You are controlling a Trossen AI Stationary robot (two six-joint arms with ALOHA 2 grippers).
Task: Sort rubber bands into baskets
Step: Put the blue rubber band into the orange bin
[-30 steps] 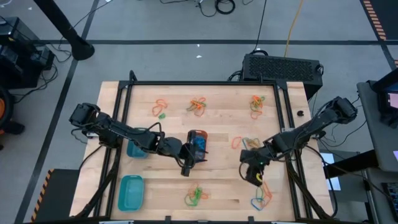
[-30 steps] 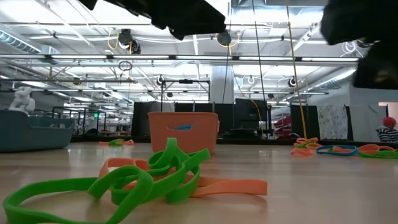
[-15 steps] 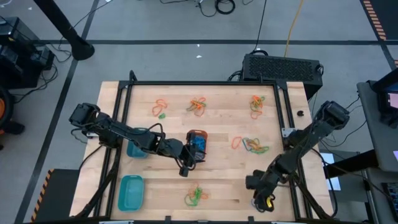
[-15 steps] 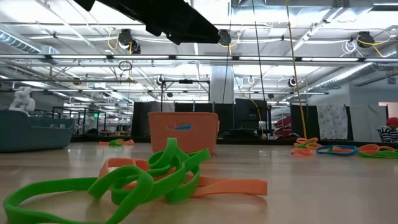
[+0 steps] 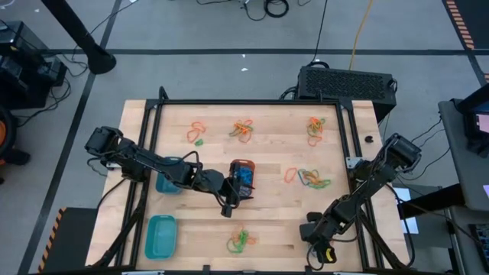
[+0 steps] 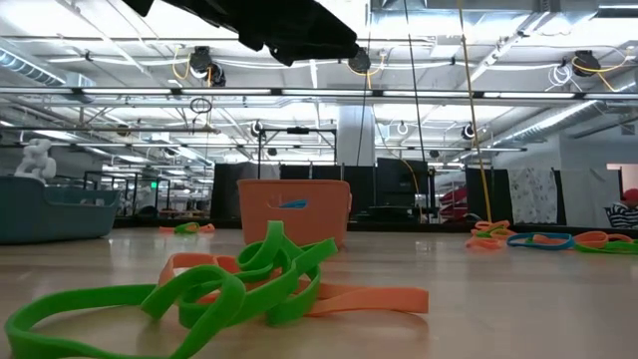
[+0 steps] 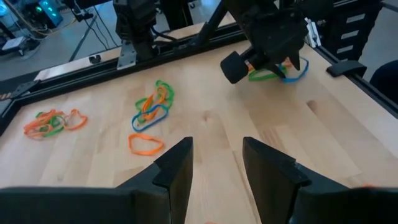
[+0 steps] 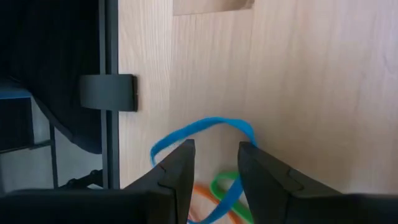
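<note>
left hand (image 5: pixel 228 205): mid-table, fingers apart | right hand (image 5: pixel 324 253): front-right, fingers apart

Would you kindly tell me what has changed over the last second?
The right pincer swung from beside the middle-right bands toward the table's front right corner, now over a blue rubber band. The left pincer stayed by the orange basket; piles unmoved.

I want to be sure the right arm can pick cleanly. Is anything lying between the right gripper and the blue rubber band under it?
Nothing visible does. The right gripper hangs with its fingers apart right above the blue rubber band, and bare wooden table shows around part of the loop. Orange and green bands lie tangled at its edge.
</note>
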